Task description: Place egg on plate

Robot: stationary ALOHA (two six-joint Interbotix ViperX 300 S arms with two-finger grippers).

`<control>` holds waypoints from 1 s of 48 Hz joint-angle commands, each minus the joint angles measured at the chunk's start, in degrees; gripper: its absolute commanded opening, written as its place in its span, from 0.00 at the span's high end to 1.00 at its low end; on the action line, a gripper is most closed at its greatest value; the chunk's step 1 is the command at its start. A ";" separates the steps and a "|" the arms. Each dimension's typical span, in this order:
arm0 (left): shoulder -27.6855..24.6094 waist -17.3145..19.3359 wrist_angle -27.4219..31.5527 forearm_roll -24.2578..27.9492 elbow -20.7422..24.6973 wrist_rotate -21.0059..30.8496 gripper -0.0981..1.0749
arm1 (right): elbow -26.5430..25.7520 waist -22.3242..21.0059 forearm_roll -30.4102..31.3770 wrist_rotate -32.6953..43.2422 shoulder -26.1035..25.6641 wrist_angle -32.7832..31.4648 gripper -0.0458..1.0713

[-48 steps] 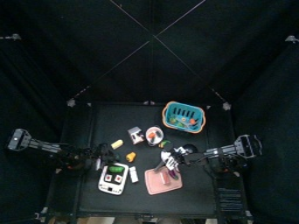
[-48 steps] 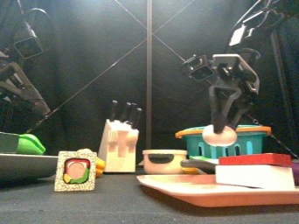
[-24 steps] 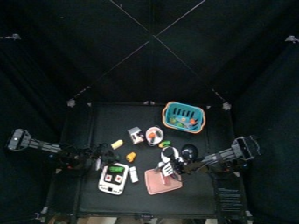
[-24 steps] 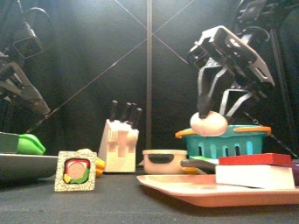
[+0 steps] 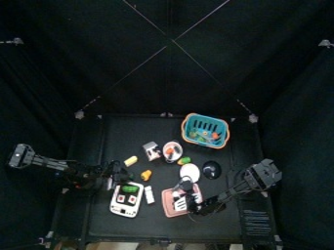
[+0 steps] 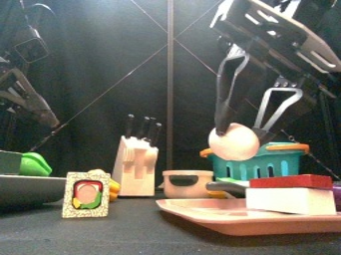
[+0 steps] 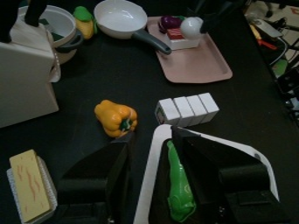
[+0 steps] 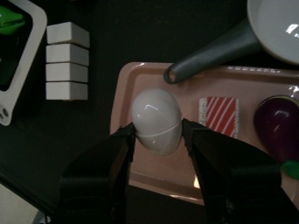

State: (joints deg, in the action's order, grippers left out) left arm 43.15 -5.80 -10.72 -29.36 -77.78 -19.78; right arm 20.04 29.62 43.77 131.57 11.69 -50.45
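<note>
Currently right tool (image 8: pixel 156 140) clamped on egg (image 8: pixel 156 116), jaws on either side of it, held over the bare part of the pink plate (image 8: pixel 140 179). In front view egg (image 6: pixel 234 141) hangs in the tool (image 6: pixel 241 139) clear above the plate (image 6: pixel 213 211), not touching it. In top view same tool (image 5: pixel 192 192) sits over the plate (image 5: pixel 171 207) at counter's (image 5: pixel 101 132) front right. On the plate just beside the egg: red-and-white striped block (image 8: pixel 218 116) and dark purple piece (image 8: pixel 277 120); grey pan handle (image 8: pixel 216 51) crosses the plate's far edge, pan bowl (image 8: pixel 278 22) off it. White segmented block (image 8: pixel 66 56) on counter beside the plate. Left tool (image 7: pixel 176 179) low at counter's left, jaws apart, nothing between them, over a white tray (image 7: pixel 149 185) with a green strip (image 7: pixel 174 182). Yellow pepper (image 7: pixel 114 116) near it; teal basket (image 5: pixel 206 128) at back right, well apart from the plate.
</note>
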 commanded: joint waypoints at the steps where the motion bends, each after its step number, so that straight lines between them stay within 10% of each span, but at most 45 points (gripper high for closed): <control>1: -0.09 0.09 -0.26 0.18 1.58 0.09 0.24 | -2.90 0.09 -0.79 0.53 0.44 -0.70 0.33; 23: -0.09 0.09 0.00 0.00 1.49 0.09 0.24 | -5.89 -0.97 -5.01 0.70 6.68 -3.16 0.31; 48: -0.09 0.09 0.18 -0.09 1.41 0.09 0.24 | -6.68 -1.49 -4.31 0.44 6.86 -3.87 0.04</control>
State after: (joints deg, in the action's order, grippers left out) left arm 43.15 -5.80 -10.37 -29.44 -77.70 -19.78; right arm 14.68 28.39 39.11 132.01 20.48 -54.05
